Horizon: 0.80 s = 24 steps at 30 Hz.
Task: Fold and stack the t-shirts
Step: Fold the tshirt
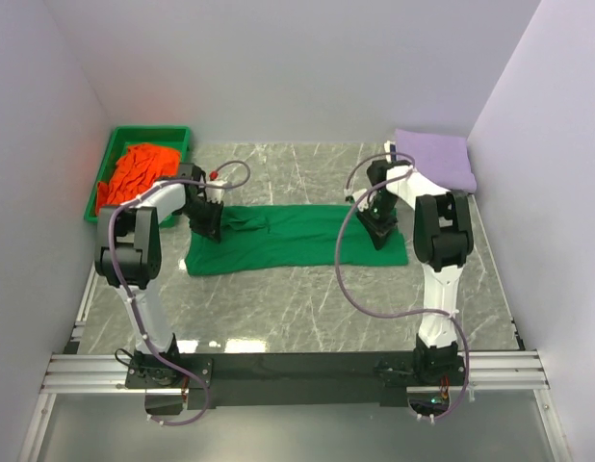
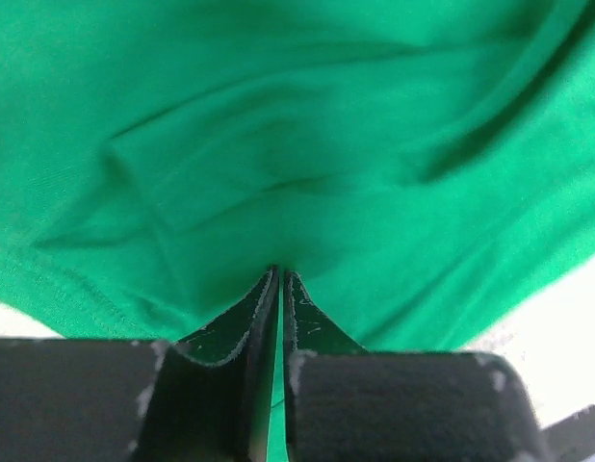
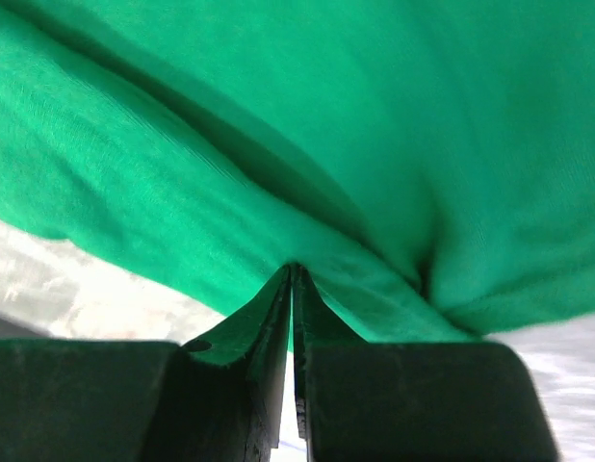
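Observation:
A bright green t-shirt (image 1: 288, 236) lies spread as a long strip across the middle of the marble table. My left gripper (image 1: 207, 231) is down at its left end, and in the left wrist view its jaws (image 2: 280, 274) are pinched shut on a fold of the green t-shirt (image 2: 297, 144). My right gripper (image 1: 382, 234) is at the right end, shut on the green cloth (image 3: 326, 144), with its tips (image 3: 293, 269) meeting in the fabric. An orange t-shirt (image 1: 134, 173) lies crumpled in the tray. A folded lavender t-shirt (image 1: 434, 159) rests at the back right.
A green plastic tray (image 1: 177, 135) stands at the back left against the wall. White walls close in the table on three sides. The arms' bases and a metal rail (image 1: 297, 371) run along the near edge.

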Tool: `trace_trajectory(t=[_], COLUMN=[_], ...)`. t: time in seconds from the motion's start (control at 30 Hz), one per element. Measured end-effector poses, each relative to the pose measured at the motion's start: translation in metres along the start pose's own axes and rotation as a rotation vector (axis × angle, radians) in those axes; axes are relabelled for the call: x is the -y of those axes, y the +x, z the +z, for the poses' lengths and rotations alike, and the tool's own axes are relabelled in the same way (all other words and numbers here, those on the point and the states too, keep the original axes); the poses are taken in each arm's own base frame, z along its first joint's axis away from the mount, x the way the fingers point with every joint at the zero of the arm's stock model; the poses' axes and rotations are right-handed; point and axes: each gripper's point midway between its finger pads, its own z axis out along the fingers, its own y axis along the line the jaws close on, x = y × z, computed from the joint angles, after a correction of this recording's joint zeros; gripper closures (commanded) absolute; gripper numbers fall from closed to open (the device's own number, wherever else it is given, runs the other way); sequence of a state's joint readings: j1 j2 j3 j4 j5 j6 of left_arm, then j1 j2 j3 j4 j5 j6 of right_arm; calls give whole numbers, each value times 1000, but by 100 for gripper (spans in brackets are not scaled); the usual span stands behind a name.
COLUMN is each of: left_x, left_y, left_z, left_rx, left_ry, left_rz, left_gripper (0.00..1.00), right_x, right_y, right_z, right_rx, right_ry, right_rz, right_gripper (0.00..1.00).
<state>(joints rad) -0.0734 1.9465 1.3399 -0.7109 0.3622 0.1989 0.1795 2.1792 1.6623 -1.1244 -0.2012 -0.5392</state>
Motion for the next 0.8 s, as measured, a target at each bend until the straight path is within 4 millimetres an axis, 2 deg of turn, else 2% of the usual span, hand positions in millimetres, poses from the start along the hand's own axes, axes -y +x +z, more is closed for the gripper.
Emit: trace_trajectory(t=[0.1, 0.17, 0.23, 0.27, 0.3, 0.33, 0.4, 0.47, 0.57, 0.63, 0.7, 0.73, 0.8], left_x=[-9, -15, -24, -32, -34, -38, -45, -45, -38, -31, -22, -18, -7], left_y=[-7, -22, -52, -79, -93, -117, -166, -195, -211, -210, -197, -194, -189], left_z=[5, 9, 14, 17, 20, 25, 33, 34, 21, 5, -14, -22, -45], left_rx=[0, 6, 39, 73, 97, 124, 209, 269, 330, 366, 370, 375, 401], left_ry=[-33, -51, -79, -108, -119, -136, -164, -176, -184, -189, -184, -179, -164], left_rz=[-20, -20, 1, 22, 40, 63, 113, 144, 172, 176, 154, 146, 120], left_gripper=[89, 89, 89, 88, 87, 86, 84, 78, 76, 83, 89, 94, 99], right_x=[-24, -47, -74, -89, -108, -122, -152, -168, -159, -138, -118, -109, -95], right_y=[23, 38, 49, 55, 58, 60, 56, 48, 21, 2, -8, -11, -20], right_z=[6, 11, 16, 18, 21, 21, 15, 0, -26, -40, -44, -44, -37], right_rx=[-49, -84, -111, -128, -141, -146, -130, -89, 32, 104, 130, 127, 106], right_ry=[-31, -68, -120, -151, -191, -223, -294, -337, -312, -237, -168, -139, -93], right_rz=[-17, -39, -70, -93, -127, -150, -209, -239, -244, -237, -222, -212, -199], right_gripper=[89, 89, 89, 88, 88, 87, 87, 87, 86, 87, 87, 88, 89])
